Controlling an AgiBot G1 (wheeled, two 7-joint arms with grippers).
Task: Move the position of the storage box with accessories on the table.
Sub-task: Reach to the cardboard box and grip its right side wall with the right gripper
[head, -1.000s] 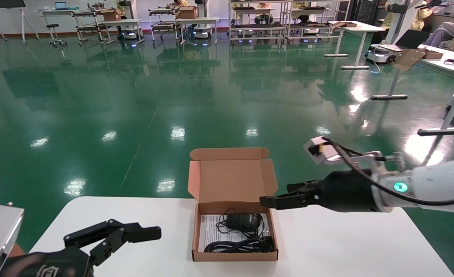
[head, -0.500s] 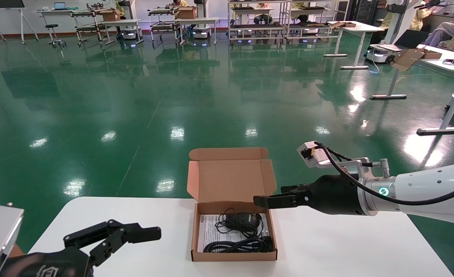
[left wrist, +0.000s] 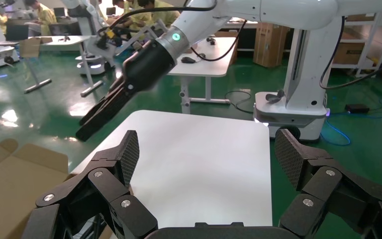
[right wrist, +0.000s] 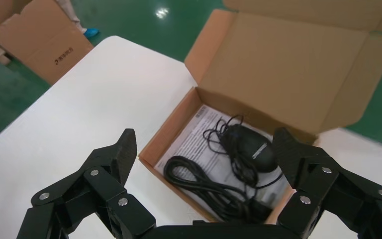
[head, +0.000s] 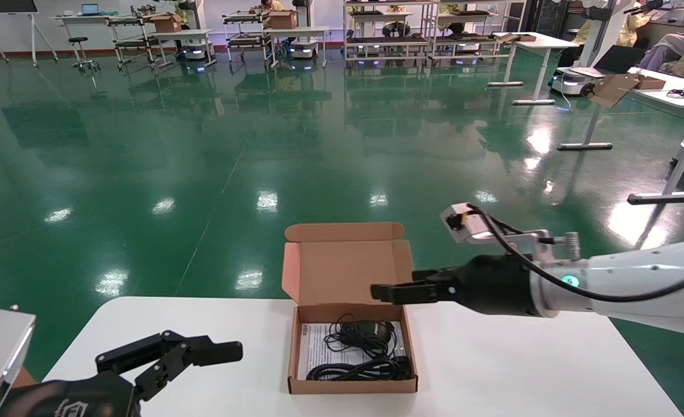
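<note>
Head view: small brown cardboard storage box (head: 352,347) is sitting lid-up mid glossy white worktop (head: 521,370), black cables and paper (head: 359,350) inside. Right pincer (head: 389,292) is hovering over the box's right rear corner. Left pincer (head: 202,351) is idling well left of the box.
Right wrist view: fingers (right wrist: 113,162) are spread wide above the box, gripping nothing.
Left wrist view: left pincer is gaping, empty.

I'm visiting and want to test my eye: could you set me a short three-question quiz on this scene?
1. True or false: the storage box has its lid shut.
2. Which hand is over the box: A left hand, B right hand?
3. Fill in: the accessories lie ___ the box.

Key: 1 false, the lid stands open. 2 B; its fingers are spread and hold nothing. 3 inside. The box rests on the table.
</note>
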